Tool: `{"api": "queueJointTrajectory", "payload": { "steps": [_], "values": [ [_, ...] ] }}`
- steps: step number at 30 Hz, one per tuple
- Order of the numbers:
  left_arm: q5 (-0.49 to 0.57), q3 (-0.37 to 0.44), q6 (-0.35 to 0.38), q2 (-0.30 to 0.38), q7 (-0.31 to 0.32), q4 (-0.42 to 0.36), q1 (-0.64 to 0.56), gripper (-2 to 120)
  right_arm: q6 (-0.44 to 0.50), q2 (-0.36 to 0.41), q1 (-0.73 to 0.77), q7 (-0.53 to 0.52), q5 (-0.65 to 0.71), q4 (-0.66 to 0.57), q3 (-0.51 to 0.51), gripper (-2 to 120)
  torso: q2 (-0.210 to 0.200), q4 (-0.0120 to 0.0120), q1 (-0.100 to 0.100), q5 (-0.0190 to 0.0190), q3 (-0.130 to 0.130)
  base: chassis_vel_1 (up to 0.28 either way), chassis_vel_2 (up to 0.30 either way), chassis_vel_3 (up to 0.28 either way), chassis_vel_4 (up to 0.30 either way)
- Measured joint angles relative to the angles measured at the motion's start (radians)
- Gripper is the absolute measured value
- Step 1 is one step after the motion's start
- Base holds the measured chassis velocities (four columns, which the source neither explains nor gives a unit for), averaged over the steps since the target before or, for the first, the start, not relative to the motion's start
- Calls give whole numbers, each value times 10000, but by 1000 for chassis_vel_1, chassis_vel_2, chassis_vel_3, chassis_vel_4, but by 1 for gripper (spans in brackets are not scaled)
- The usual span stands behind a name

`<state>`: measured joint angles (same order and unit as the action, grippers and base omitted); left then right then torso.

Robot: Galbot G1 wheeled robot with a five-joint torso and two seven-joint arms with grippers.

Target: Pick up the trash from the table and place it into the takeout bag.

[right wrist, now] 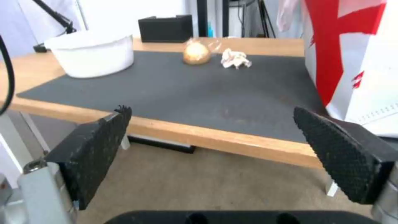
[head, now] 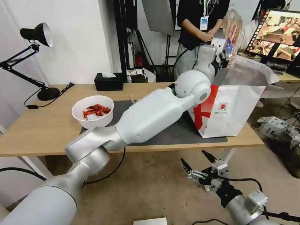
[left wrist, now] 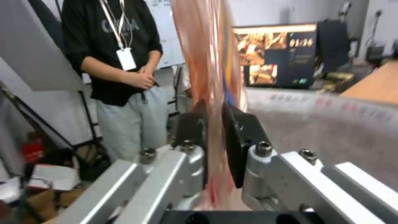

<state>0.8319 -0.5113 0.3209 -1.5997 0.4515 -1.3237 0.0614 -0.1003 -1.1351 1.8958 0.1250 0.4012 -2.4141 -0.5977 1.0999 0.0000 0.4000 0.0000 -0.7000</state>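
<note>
My left arm reaches across the table (head: 37, 131), and its left gripper (head: 224, 57) is above the open takeout bag (head: 231, 112). It is shut on the crumpled clear plastic bag. In the left wrist view the black fingers (left wrist: 240, 137) pinch the red-tinted bag (left wrist: 207, 46) over the bag's foil lining (left wrist: 331, 133). The white bowl of red shells (head: 92, 111) sits on the dark mat (head: 175, 132). My right gripper (head: 197, 159) hangs open in front of the table's front edge. Its wrist view shows the bowl (right wrist: 93, 53), the wrapped yellowish ball (right wrist: 196, 53), the crumpled tissue (right wrist: 235, 59) and the bag (right wrist: 352, 56).
A black tissue box (head: 108, 82) stands at the table's back edge and a black desk lamp (head: 37, 34) at the far left. A person (head: 197, 22) stands behind the table. A monitor (head: 276, 34) sits on a desk at the right.
</note>
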Motion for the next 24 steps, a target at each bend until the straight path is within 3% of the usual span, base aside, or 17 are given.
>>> {"api": "queueJointTrajectory", "payload": {
  "steps": [4,6,8,10,12,14,16,18,20,22,23,24],
  "values": [
    [-627,-209,2,62,-205,198,-132,32,117,-240,129,62,-4,-153,-122,100,0,0,0,0,0,0,0,0,0],
    [-644,-211,2,70,-206,175,-148,33,122,-257,118,62,-2,-168,-122,100,0,0,0,0,0,0,0,0,0],
    [-588,-141,-4,154,-67,-56,-178,47,126,-285,71,57,4,-208,-121,100,0,-1,0,0,0,0,0,0,0],
    [-483,-59,-12,229,40,-217,-181,51,126,-297,59,56,6,-227,-118,100,0,-2,0,0,0,0,0,0,0],
    [-50,265,-23,712,437,-958,-229,64,126,-329,39,37,10,-285,-111,100,1,-4,0,0,0,0,0,0,0],
    [23,319,-24,830,511,-1112,-255,66,126,-331,35,33,10,-291,-111,100,0,-4,0,0,0,0,0,0,0],
    [601,776,-24,2007,1069,-2463,-672,77,126,-342,-21,2,1,-344,-174,100,0,-1,0,-2,1,0,0,0,0],
    [684,896,-19,2353,1151,-2829,-835,80,126,-342,-43,-12,-1,-359,-224,100,0,2,0,-2,0,0,0,0,0],
    [822,1472,-15,3829,1227,-4369,-1740,91,138,-342,-95,-84,-10,-445,-505,100,0,2,0,-6,-1,0,0,0,0],
    [827,1527,-15,3939,1230,-4480,-1818,91,141,-342,-96,-94,-12,-454,-529,100,0,2,0,-6,0,0,0,0,0],
    [796,2213,-34,5134,1155,-5619,-2716,98,227,-320,-101,-228,-59,-547,-753,100,1,2,0,-8,0,0,0,0,0],
    [737,2514,-81,5566,1083,-5965,-3087,99,288,-326,-87,-267,-101,-586,-830,100,1,-1,-1,-6,0,0,0,0,0]
  ]
}}
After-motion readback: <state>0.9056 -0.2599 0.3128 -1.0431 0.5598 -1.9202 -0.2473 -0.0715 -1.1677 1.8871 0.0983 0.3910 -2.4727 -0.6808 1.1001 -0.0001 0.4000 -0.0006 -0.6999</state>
